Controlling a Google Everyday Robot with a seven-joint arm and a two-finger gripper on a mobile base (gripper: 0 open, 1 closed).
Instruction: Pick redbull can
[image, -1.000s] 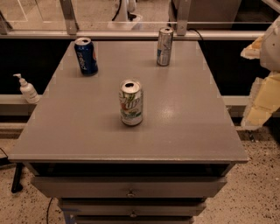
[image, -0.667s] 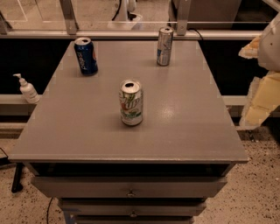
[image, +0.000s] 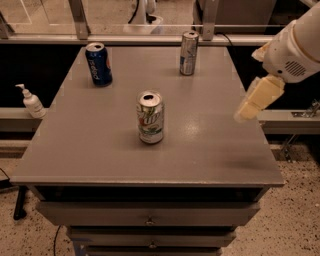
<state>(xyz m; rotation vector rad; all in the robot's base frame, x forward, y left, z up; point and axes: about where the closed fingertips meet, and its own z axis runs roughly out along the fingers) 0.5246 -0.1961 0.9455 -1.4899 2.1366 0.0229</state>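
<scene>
The robot's cream-coloured two-finger gripper (image: 256, 99) hangs at the right of the view, over the right edge of the flat grey table top (image: 210, 150), tilted down and to the left from the white rounded arm housing (image: 295, 50) above it. Whether it is open or closed cannot be told from this angle; it holds nothing and touches no can.

The slim, tall silver-grey redbull can (image: 188, 52) with faint blue markings stands upright near the far edge of the table, right of the middle, well apart from the gripper and further back than it.

A wider white-and-green 7up can (image: 150, 117) stands upright near the middle of the table, its top opened. A dark blue Pepsi can (image: 98, 64) stands upright near the far left corner. The three cans are well apart from one another.

Below the table top, the grey drawer fronts (image: 150, 215) with small knobs face the camera. A white pump bottle (image: 32, 102) sits on a ledge left of the table.
</scene>
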